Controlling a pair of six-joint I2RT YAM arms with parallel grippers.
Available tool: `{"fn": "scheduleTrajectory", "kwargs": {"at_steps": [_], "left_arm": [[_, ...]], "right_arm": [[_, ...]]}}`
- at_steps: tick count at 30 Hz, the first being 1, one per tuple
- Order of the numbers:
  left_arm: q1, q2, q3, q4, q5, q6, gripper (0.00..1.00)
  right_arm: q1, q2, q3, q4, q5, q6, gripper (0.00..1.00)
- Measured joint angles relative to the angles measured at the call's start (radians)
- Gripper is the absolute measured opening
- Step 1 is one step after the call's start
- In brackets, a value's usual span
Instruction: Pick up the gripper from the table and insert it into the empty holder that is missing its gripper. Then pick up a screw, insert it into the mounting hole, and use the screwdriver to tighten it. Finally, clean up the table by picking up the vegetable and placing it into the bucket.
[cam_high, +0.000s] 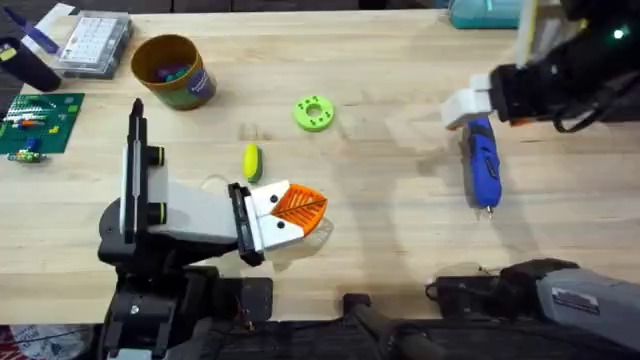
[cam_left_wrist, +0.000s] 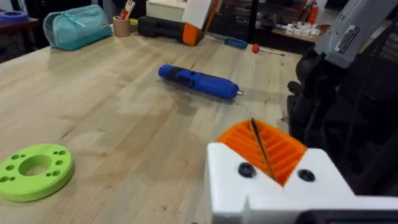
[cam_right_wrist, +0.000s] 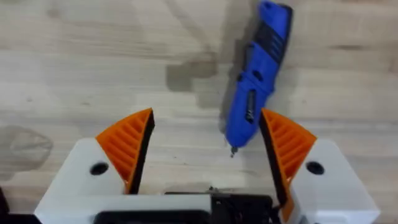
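Blue powered screwdriver flat on the wooden table, right half, long axis running roughly toward and away from the arms' bases, thin metal bit at the near end, butt end at the far end under the right arm. No screw or holder to be made out here, so no saying how far the mounting has got.

Right gripper directly over it, orange ribbed pads spread wide and holding nothing. In the right wrist view the blue body off-centre in the gap, close beside one pad, bit end just between the fingers, axis a little askew to the jaw line (probably needing a small sideways shift and a descent before closing). Clearly the nearer arm for this tool.

Left gripper well above the table over the near left half, pads pressed together, nothing between them, well apart from the screwdriver.

Yellow vegetable just beyond the left gripper, long axis also near to far; lime-green ring farther out toward the middle; orange-tan bucket at far left, a left-arm job by position.
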Motion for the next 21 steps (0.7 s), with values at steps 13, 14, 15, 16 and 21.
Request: {"fn": "scheduleTrajectory", "kwargs": {"at_steps": [13,14,15,16,21], "left_arm": [[0.000,0.000,0.000,-0.001,0.001,0.000,0.004],[0.000,0.000,0.000,-0.001,0.001,0.000,0.004],[0.000,0.000,0.000,-0.001,0.001,0.000,0.004],[0.000,0.000,0.000,-0.001,0.001,0.000,0.004],[0.000,0.000,0.000,-0.001,0.001,0.000,0.004]], "right_arm": [[-0.251,0.002,-0.217,0.213,-0.043,-0.167,0.986],[-0.251,0.005,-0.224,0.229,-0.033,-0.174,0.986],[-0.252,0.011,-0.231,0.244,-0.022,-0.181,0.986],[-0.253,0.018,-0.236,0.255,-0.010,-0.186,0.986],[-0.269,0.093,-0.250,0.308,0.018,-0.254,0.986]]}}
